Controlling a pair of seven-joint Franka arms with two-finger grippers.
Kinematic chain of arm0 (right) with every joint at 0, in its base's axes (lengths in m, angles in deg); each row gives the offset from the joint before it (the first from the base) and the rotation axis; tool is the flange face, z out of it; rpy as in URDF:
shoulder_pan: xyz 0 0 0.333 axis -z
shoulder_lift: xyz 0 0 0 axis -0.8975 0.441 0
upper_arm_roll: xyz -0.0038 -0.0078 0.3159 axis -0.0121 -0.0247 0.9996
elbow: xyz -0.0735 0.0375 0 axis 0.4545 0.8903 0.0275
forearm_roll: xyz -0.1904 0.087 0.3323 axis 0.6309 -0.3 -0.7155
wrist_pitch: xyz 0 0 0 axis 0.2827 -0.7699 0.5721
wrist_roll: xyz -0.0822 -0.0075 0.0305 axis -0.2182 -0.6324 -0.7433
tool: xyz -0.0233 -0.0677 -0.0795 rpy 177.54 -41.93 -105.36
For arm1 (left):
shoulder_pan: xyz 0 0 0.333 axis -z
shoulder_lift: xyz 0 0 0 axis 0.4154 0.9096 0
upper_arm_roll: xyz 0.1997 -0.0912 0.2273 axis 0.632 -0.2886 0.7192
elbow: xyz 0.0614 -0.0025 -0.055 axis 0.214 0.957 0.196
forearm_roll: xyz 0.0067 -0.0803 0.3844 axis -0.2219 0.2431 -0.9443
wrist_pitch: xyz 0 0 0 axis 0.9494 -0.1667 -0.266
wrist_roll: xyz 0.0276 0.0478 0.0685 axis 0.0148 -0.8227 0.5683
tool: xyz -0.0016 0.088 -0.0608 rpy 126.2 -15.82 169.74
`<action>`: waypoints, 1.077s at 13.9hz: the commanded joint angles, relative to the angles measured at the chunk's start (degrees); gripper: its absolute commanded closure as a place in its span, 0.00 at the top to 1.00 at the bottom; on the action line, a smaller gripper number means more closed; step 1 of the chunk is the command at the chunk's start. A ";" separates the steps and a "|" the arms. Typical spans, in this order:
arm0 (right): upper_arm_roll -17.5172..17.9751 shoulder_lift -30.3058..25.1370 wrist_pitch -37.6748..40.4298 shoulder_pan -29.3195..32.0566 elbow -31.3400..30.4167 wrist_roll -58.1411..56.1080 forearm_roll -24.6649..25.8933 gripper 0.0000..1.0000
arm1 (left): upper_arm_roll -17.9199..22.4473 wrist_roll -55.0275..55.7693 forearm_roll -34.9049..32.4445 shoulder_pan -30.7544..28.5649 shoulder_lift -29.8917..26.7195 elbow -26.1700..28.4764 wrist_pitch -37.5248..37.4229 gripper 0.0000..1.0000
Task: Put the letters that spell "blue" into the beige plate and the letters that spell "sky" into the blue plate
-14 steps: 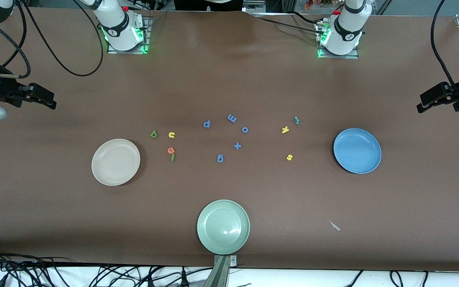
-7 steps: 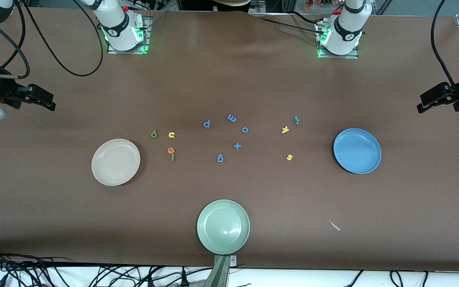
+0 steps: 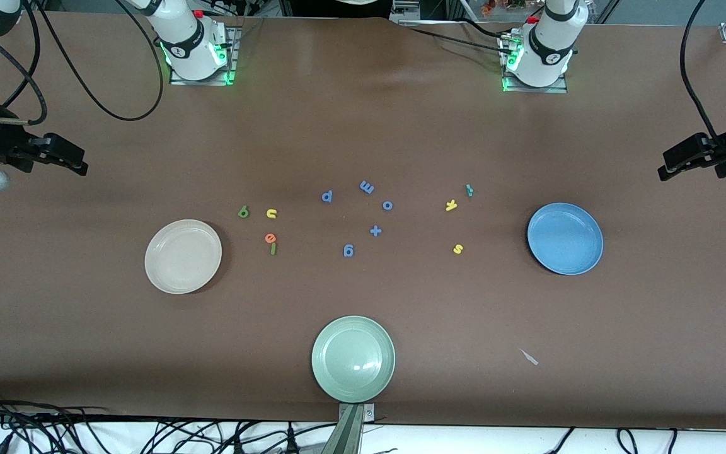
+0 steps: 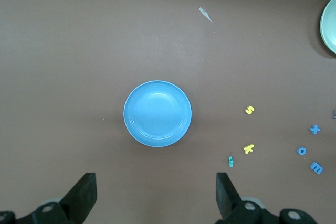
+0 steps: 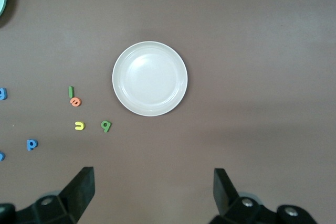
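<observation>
While idle, both claws wide apart

Only readable stuff is loose foam letters on the table (image 3: 363, 126): b (image 3: 243, 212), u (image 3: 271, 214), e (image 3: 270, 238), s (image 3: 457, 249), k (image 3: 451, 205) and others.

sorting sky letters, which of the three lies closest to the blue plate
The yellow s: it lies nearest the blue plate and nearer the front camera than the yellow k and teal y.

Brown table (image 3: 363, 113), evenly lit
</observation>
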 commanded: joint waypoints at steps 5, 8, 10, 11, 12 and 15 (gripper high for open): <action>0.09 -1.89 -0.01 0.24 -2.01 0.10 -0.33 1.00 | -0.12 -0.65 -1.58 -0.25 0.02 -0.04 -0.48 1.00; 0.00 -1.89 0.08 0.33 -2.19 0.19 -0.41 1.00 | 0.05 -0.03 -1.49 -1.65 1.33 0.40 -0.75 1.00; 0.00 -1.89 -0.01 0.33 -2.19 0.19 -0.41 1.00 | 0.05 -0.21 -1.58 -2.44 2.21 0.75 -0.57 1.00; 0.00 -1.97 -0.01 0.33 -2.19 0.19 -0.41 1.00 | 0.05 -0.03 -1.58 -2.44 3.00 1.63 -0.22 1.00; 0.00 -1.89 -0.01 0.33 -2.19 0.27 -0.41 1.00 | 0.05 0.32 -1.58 -2.36 3.53 2.59 0.39 1.00; 0.09 -1.97 -0.01 0.24 -2.01 0.54 -0.76 1.00 | -0.56 5.58 -0.09 -1.57 4.24 10.12 6.95 1.00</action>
